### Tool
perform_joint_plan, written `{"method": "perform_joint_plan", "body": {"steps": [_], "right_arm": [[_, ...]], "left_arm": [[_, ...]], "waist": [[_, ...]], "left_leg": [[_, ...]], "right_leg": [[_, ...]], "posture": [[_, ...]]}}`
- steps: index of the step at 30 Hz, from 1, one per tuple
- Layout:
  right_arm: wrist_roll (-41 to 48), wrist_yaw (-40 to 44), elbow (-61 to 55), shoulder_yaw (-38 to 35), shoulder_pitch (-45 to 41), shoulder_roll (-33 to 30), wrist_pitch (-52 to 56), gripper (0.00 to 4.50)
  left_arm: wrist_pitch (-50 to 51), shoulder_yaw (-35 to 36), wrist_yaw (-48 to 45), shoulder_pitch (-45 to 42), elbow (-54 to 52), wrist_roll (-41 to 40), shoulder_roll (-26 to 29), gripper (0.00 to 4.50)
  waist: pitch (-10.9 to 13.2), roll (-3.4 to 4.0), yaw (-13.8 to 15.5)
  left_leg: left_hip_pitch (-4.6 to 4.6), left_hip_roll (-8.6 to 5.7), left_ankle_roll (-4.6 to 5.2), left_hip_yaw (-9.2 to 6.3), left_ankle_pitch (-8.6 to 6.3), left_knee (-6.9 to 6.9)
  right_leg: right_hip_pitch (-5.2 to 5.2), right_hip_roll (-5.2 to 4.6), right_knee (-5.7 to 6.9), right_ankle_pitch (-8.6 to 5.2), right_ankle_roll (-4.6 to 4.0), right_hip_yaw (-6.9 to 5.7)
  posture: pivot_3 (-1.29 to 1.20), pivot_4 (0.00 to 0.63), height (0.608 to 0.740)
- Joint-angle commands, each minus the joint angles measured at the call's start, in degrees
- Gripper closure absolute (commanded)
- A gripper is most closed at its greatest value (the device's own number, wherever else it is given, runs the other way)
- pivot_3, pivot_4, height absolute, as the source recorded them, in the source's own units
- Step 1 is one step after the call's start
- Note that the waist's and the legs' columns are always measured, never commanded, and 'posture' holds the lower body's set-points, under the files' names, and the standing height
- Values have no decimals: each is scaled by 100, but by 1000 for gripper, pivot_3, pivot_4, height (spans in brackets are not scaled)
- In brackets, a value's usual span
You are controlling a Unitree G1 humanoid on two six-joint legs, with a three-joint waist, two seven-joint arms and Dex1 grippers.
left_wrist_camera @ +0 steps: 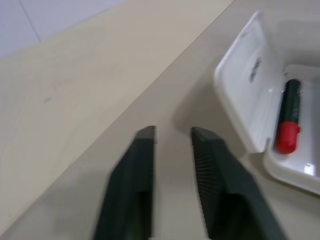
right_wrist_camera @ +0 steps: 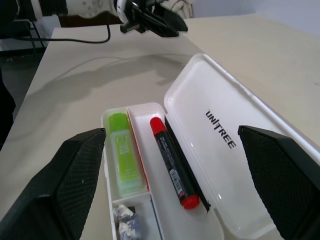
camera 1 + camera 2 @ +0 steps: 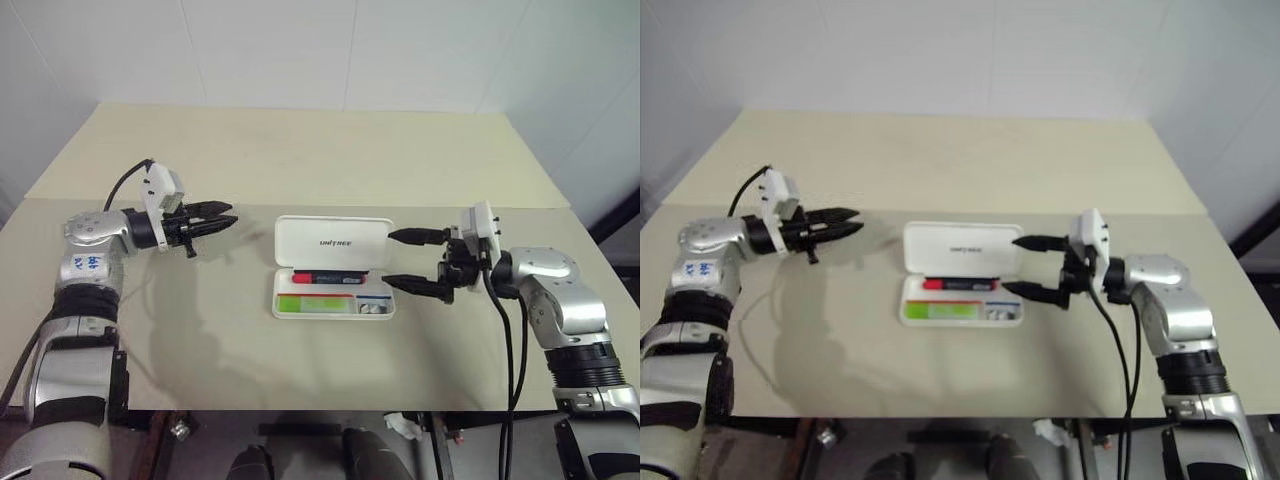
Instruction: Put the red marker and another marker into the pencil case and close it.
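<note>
Pencil case (image 3: 333, 267) sits open mid-surface (image 3: 300, 160), lid (image 3: 334, 242) tilted up toward the far side, tray toward me. Red marker (image 2: 172, 162) already lies in the long slot by the hinge, green highlighter (image 2: 123, 158) in the slot beside it, so both look in; only closing seems left.

My right gripper (image 3: 408, 260) hovers just off the case's right end, fingers wide apart, one about level with the lid edge and one by the tray, nothing held. My left gripper (image 3: 218, 218) hangs off to the case's left, clear of it, fingers nearly together with a narrow gap, empty.

Risks from here:
- The case is light hard plastic and unsecured. If I push the lid from one side only, I'd expect the whole case to slide or spin on the surface instead of folding shut.
- The right fingers straddle the end. If the lower one stays by the tray, the lid could come down on it, or it could knock the tray sideways.
- The red marker lies close to the hinge. A jolt could roll it up against the lid or half out of its slot, and then the lid won't seat.
- Pressing off-centre may leave the lid only part latched.
</note>
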Motion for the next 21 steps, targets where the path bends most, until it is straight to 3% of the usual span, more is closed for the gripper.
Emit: {"method": "perform_joint_plan", "body": {"steps": [1,12,16,21], "right_arm": [[76,4,-171,-228,52,-130,-97,0],[76,-181,-308,-336,154,-218,-69,0],[89,-234,-371,-359,202,-263,-62,0],[241,-29,-412,-564,367,-549,78,0]], "left_arm": [[-428,-117,341,-524,830,442,-112,4486],[101,-139,938,-1333,1858,980,-1072,4486],[253,-39,452,-1422,1879,927,-1260,4486],[325,-15,-852,-1557,1745,853,-1272,4486]], "waist": [[0,0,9],[0,0,13],[0,0,6],[2,4,16]], "left_leg": [[-6,0,0,-2,0,2],[-15,-1,0,-7,0,9],[-18,-1,0,-11,0,10],[-20,-1,-2,-19,1,8]], "right_leg": [[-2,0,-1,1,1,-1],[-6,5,4,3,6,-1],[-7,8,6,2,6,0],[-7,15,9,1,7,0]], "posture": [[0,150,740],[0,150,740],[0,150,740],[0,150,740]]}}
